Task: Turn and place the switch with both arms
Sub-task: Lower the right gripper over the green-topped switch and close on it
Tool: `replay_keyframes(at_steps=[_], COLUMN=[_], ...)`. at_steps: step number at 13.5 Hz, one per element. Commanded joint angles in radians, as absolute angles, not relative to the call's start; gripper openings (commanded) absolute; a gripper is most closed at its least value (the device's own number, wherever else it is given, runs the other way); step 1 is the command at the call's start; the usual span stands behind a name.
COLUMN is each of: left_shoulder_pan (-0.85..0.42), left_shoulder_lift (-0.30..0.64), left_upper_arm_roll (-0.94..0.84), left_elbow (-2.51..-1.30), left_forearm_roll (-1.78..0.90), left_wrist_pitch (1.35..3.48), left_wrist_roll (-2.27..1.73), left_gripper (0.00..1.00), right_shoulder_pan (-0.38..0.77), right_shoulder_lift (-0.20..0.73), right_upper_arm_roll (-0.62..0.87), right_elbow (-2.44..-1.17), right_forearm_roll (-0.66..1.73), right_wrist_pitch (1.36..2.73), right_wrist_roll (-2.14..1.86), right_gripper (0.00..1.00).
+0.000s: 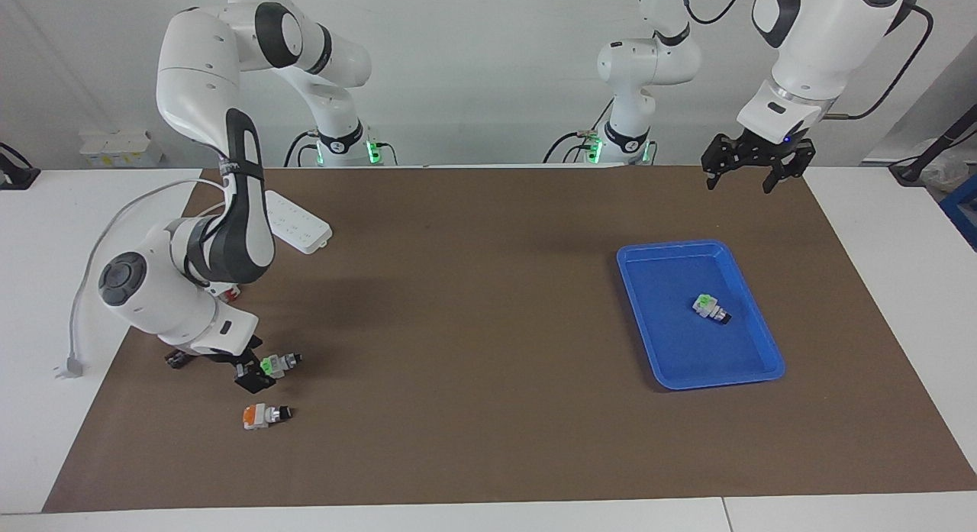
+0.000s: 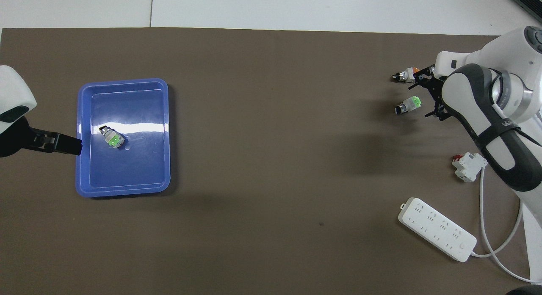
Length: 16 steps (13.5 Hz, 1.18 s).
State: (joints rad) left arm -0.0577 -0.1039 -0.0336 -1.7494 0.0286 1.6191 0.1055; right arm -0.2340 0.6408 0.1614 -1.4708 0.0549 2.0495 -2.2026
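The right gripper (image 1: 256, 368) is low over the green-ended switch (image 1: 278, 362) at the right arm's end of the surface (image 1: 473, 303), jaws wide and holding nothing. This looks like the approach to a pick. Next it needs to settle around the switch body and close. An orange-ended switch (image 1: 263, 415) lies just beside it, farther from the robots. The left gripper (image 1: 752, 169) waits, jaws wide, above the surface near the blue tray (image 1: 664, 253), which already holds one switch (image 1: 710, 308).
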Motion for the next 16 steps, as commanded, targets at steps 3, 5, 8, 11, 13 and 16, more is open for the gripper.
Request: replay_keyframes(at_steps=[3, 5, 8, 11, 13, 16], left_shoulder_pan=[-0.057, -0.057, -0.057, -0.057, -0.057, -0.057], left_shoulder_lift=[-0.129, -0.129, -0.129, -0.129, -0.129, -0.129], left_upper_arm_roll=[-0.034, -0.034, -0.034, -0.034, -0.034, -0.034], left_elbow=[-1.775, -1.775, -1.775, -1.775, -1.775, -1.775], left_forearm_roll=[0.043, 0.043, 0.043, 0.043, 0.043, 0.043], left_wrist_pitch=[1.631, 1.631, 1.631, 1.632, 1.631, 1.632], left_wrist_roll=[0.104, 0.104, 0.104, 0.104, 0.104, 0.104], left_gripper=[1.00, 1.00, 1.00, 1.00, 1.00, 1.00], right_shoulder_pan=[-0.241, -0.244, -0.255, -0.270, -0.278, -0.262], right_shoulder_lift=[0.646, 0.637, 0.634, 0.626, 0.615, 0.533], right_upper_arm_roll=[0.175, 0.175, 0.178, 0.178, 0.179, 0.179], right_elbow=[-1.535, -1.566, -1.569, -1.572, -1.577, -1.623], right_forearm_roll=[0.040, 0.049, 0.058, 0.156, 0.207, 0.274], right_wrist_pitch=[2.134, 2.152, 2.151, 2.119, 2.080, 1.993], right_wrist_roll=[-2.210, -2.206, -2.203, -2.215, -2.217, -2.207], right_gripper=[1.00, 0.96, 0.05, 0.00, 0.00, 0.00])
